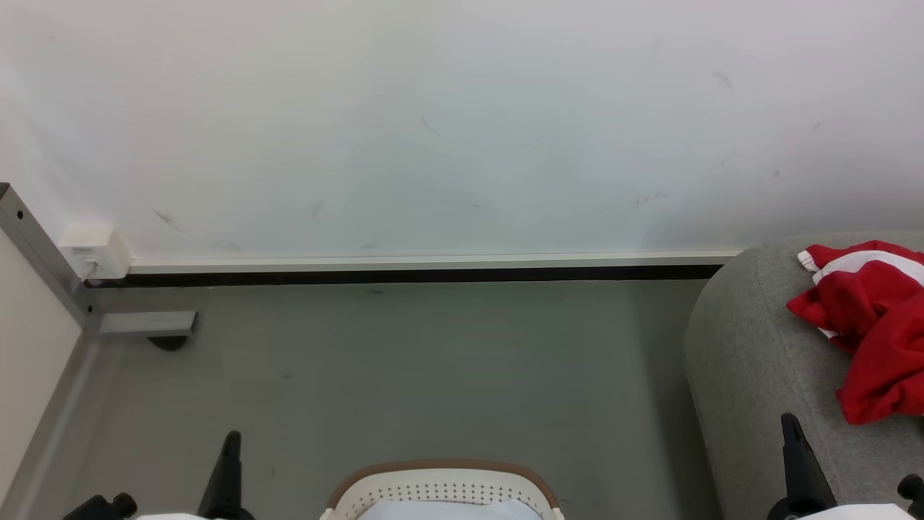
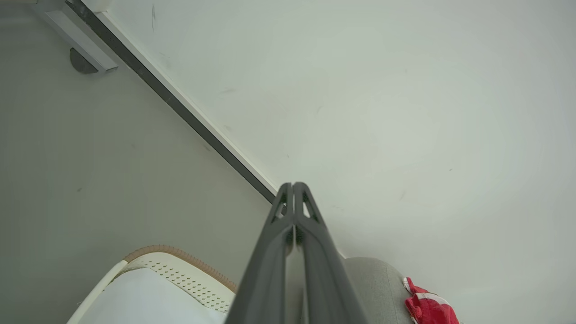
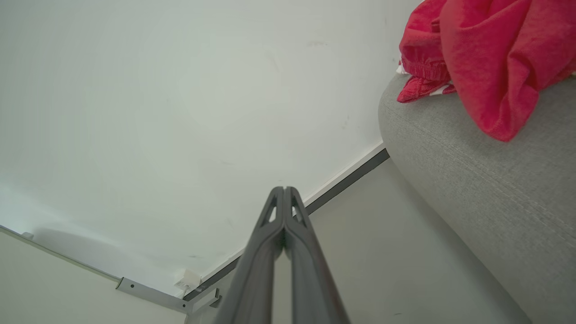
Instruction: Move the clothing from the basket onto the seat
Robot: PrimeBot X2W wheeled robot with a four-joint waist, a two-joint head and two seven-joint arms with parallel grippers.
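Your left gripper [image 2: 293,185] is clenched. In the left wrist view its two dark fingers rise from the bottom centre, tips pressed together, nothing between them. In the head view it stands at the lower left, over the grey floor [image 1: 433,375].

Your right gripper [image 3: 284,189] is likewise clenched and empty. In the head view its tip shows at the lower right, in front of the seat's rounded edge.

The clothing [image 1: 870,325] is a crumpled red heap with white stripes at the right edge of the head view, lying on top of the seat [image 1: 751,375]. In the right wrist view it fills the upper right corner, draped over the grey cushion.

The basket [image 1: 444,487] is at the bottom centre of the head view, on the floor between your two grippers, brown rim up. Something pale lies inside; you cannot tell what. No red shows in the part of it you can see.

The white wall [image 1: 462,130] fills the upper half, with a dark baseboard [image 1: 404,275] below it.
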